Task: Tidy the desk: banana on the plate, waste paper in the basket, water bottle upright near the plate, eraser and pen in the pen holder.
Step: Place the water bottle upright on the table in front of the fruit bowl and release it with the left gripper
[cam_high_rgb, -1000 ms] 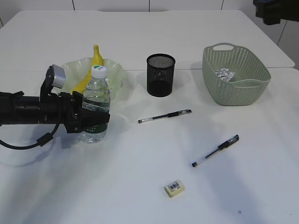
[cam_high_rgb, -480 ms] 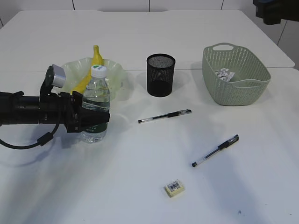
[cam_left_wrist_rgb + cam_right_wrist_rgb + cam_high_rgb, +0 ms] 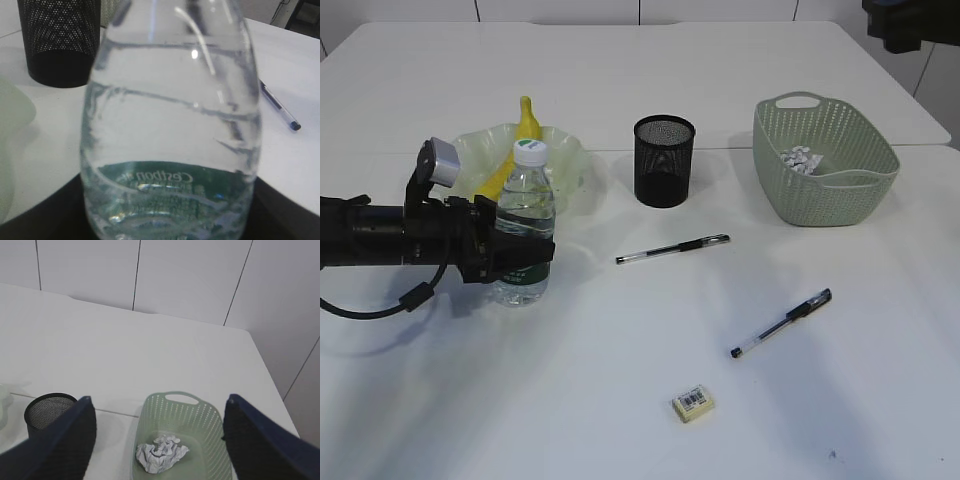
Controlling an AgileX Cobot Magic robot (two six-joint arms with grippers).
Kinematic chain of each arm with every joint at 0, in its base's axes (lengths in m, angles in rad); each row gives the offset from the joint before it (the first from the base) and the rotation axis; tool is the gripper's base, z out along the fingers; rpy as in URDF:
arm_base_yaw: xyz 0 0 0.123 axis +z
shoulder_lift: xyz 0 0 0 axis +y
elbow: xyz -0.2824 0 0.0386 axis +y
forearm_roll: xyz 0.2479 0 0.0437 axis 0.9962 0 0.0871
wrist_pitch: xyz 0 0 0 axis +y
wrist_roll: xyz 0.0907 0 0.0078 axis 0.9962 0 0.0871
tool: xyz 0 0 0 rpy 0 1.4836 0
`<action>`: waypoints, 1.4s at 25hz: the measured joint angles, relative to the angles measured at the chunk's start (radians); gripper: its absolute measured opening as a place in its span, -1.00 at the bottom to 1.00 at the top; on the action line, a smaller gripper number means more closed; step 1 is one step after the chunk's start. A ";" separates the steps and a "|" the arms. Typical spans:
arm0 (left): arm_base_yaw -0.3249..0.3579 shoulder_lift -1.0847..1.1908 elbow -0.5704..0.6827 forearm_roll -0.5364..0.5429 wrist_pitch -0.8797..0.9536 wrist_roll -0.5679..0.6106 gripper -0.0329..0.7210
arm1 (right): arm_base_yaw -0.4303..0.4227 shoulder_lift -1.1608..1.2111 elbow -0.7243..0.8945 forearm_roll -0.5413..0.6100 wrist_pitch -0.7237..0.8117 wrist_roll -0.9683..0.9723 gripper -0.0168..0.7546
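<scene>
White desk (image 3: pixel 640 60) all round, with pale wall panels behind it in the right wrist view. Left gripper (image 3: pixel 510 262) comes in from the left side and has its jaws clamped around the lower part of the water bottle (image 3: pixel 525 225), which stands upright on the desk just in front of the plate (image 3: pixel 570 165); up close the bottle (image 3: pixel 170 125) fills the left wrist view. Banana (image 3: pixel 515 150) is lying in the plate. Pen holder (image 3: pixel 663 160) sits a bit right of the plate, and the basket (image 3: pixel 825 160) is over on the far right with the waste paper (image 3: pixel 161 454) inside it. Two pens are loose on the desk, one (image 3: pixel 672 249) near the pen holder, the other (image 3: pixel 781 323) further right and nearer. Eraser (image 3: pixel 692 403) sits at the near edge. Right gripper (image 3: pixel 157 440) hangs high above the basket, jaws spread wide, holding nothing.
</scene>
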 joint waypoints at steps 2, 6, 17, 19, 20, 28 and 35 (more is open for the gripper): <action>0.000 0.000 0.000 0.000 0.000 0.000 0.44 | 0.000 0.000 0.000 -0.001 -0.001 0.000 0.56; 0.000 0.000 0.000 0.000 0.000 -0.004 0.44 | 0.000 0.000 0.000 -0.001 -0.005 0.000 0.56; 0.000 -0.027 0.000 0.015 -0.006 -0.027 0.45 | 0.000 0.000 0.000 -0.002 -0.020 0.000 0.56; 0.000 -0.027 0.000 0.015 -0.006 -0.029 0.45 | 0.000 0.000 0.000 -0.002 -0.020 0.000 0.56; 0.000 -0.027 0.000 0.017 -0.006 -0.029 0.45 | 0.000 0.000 0.000 -0.002 -0.020 0.000 0.56; 0.000 -0.029 0.000 0.017 -0.002 -0.048 0.49 | 0.000 0.000 0.000 -0.002 -0.020 0.000 0.56; -0.001 -0.039 0.000 0.017 0.015 -0.052 0.53 | 0.000 0.000 0.000 -0.004 -0.020 0.000 0.56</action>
